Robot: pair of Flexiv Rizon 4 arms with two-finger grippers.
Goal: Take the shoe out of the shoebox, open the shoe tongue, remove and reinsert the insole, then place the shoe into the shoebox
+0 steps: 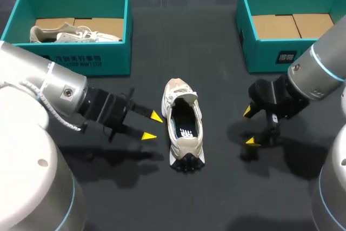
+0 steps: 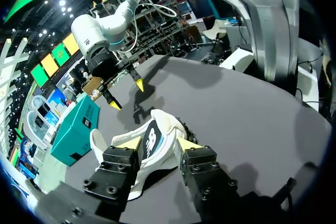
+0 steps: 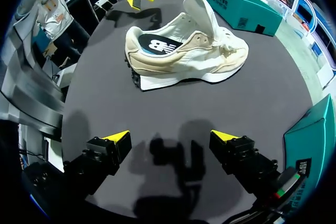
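Dark tabletop (image 1: 216, 198) bears the shoe (image 1: 183, 125), tongue (image 3: 202, 14) lifted, probably to expose the insole (image 3: 157, 43); left pincer (image 1: 152, 126) and right pincer (image 1: 248, 126) flank it, both spread apart and empty.

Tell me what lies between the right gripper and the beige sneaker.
Only black tabletop separates the right gripper from the beige sneaker; the right wrist view shows this.

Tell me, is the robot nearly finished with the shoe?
Not yet. Done: the shoe is out on the table with its tongue lifted. In hand: nothing; the left pincer and right pincer sit open on either side. The insole lies inside, so I cannot tell whether it has come out yet. Left: putting the shoe in a shoebox.
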